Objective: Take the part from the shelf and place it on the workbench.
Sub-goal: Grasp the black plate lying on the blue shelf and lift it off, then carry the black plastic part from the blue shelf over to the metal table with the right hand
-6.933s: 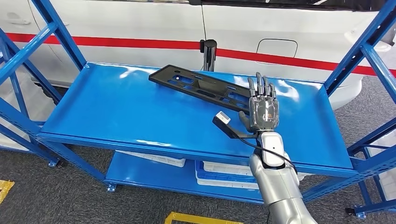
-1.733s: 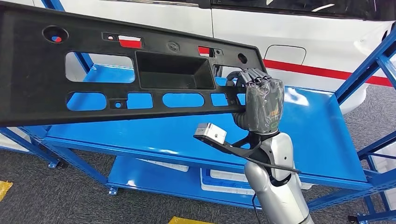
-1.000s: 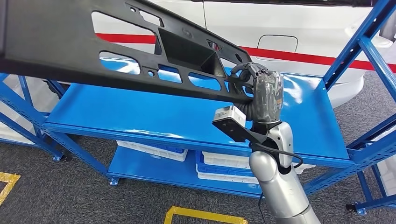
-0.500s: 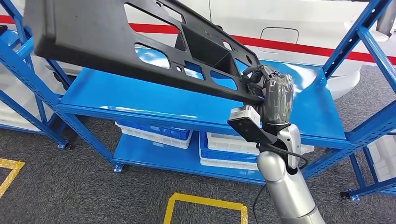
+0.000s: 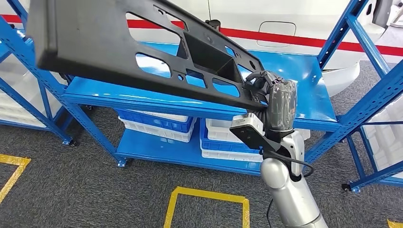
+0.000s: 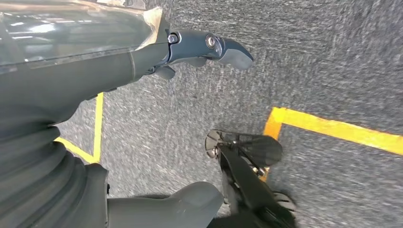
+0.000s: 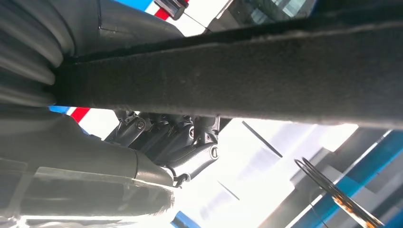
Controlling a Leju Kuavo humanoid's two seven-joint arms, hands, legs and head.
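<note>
The long black plastic panel with cut-out slots and a boxed recess [image 5: 142,57] is in the air, clear of the shelf, tilted so that its far end rises toward the upper left of my head view while its near end sits in my right hand [image 5: 275,102]. My fingers [image 7: 180,142] are curled over one end edge of the panel and my thumb closes from the other side, so I am gripping it by that end alone; in my right wrist view the panel's rough dark edge [image 7: 237,80] runs straight across just in front of my fingers.

Below and behind the panel stands the blue metal shelving rack [image 5: 304,71], its glossy top deck bare where I can see it. On the lower deck sit white and blue plastic crates [image 5: 157,126], stacked side by side. Behind the rack is a white car body with a red barrier belt strung in front of it.

My left hand [image 6: 157,52] hangs over grey carpet [image 6: 332,57] marked with yellow tape lines [image 6: 332,128]; its fingers are apart and hold nothing.
</note>
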